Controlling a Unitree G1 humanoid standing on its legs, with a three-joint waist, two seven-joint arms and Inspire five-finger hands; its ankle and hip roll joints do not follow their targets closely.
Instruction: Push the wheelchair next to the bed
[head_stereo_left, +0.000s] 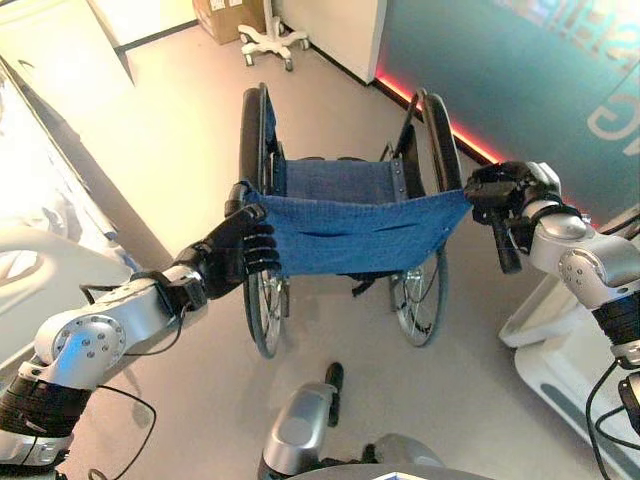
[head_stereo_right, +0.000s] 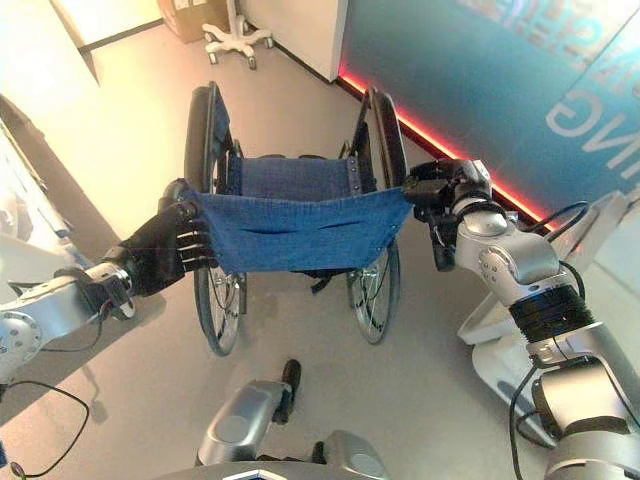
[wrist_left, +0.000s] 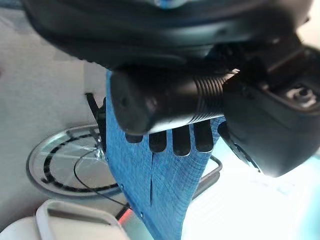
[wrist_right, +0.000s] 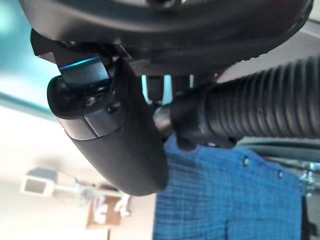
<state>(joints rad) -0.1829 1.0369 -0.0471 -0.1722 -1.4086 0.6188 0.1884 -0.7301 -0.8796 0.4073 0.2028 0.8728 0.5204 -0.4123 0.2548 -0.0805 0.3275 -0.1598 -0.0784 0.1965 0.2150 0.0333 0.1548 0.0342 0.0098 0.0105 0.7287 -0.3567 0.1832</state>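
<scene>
Both hands, left hand (head_stereo_left: 240, 255) and right hand (head_stereo_left: 497, 190), are curled tight around the push handles of the wheelchair (head_stereo_left: 345, 225) standing on the floor beside the bed (head_stereo_left: 30, 265), so pushing seems underway, needing steady forward steering.

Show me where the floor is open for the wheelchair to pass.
Open floor lies ahead-left of the wheelchair, between it and the pale panel. Crowded: teal wall close on its right; wheeled stand ahead.
</scene>
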